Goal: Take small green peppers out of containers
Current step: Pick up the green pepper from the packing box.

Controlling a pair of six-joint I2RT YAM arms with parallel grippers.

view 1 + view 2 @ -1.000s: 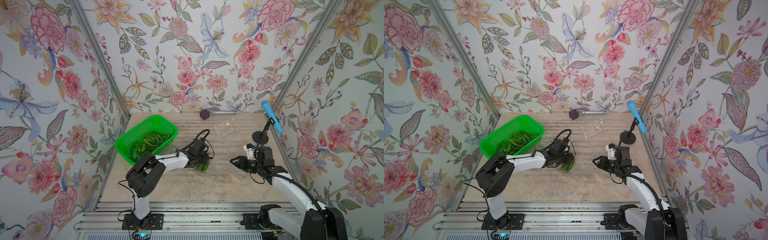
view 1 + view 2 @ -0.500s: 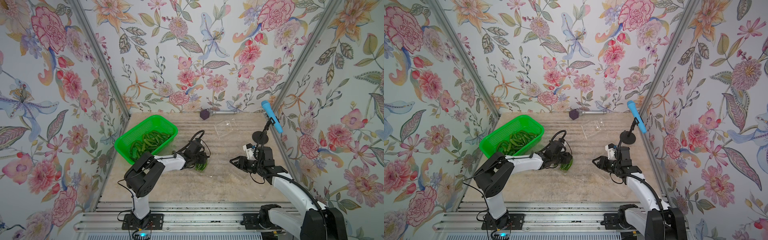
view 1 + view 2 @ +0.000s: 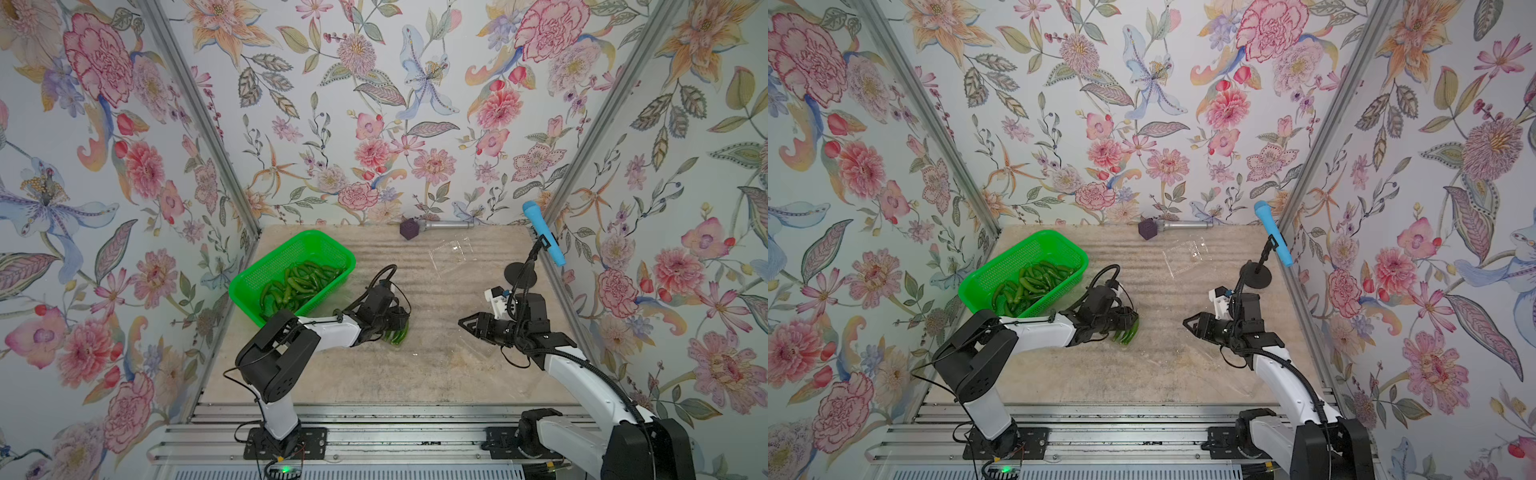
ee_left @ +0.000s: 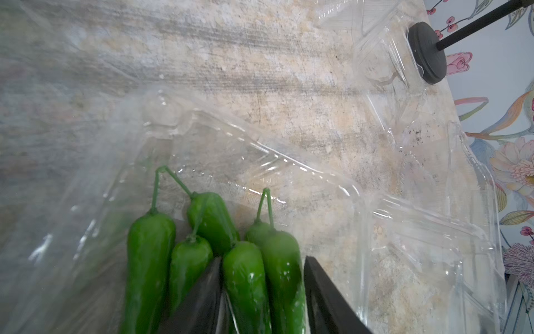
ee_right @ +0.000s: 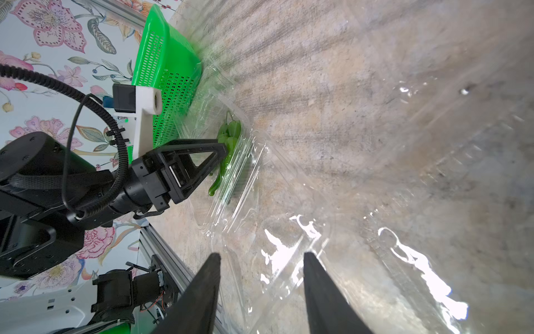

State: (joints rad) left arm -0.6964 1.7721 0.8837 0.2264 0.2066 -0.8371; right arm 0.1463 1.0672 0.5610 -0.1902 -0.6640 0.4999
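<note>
Small green peppers (image 4: 245, 283) in grip of left hand (image 4: 261, 260)

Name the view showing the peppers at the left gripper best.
Left wrist view: the peppers show large at the bottom, stems plain. Both top views show a small green bunch; the right wrist view shows them distant.

Front strip of the table (image 3: 374, 382), 6 o'clock, lies open. Basket (image 3: 257, 286) blocks 10 o'clock; a clear container (image 3: 453, 255) sits at 1 o'clock; mic stand (image 3: 519, 272) crowds 3 o'clock.
</note>
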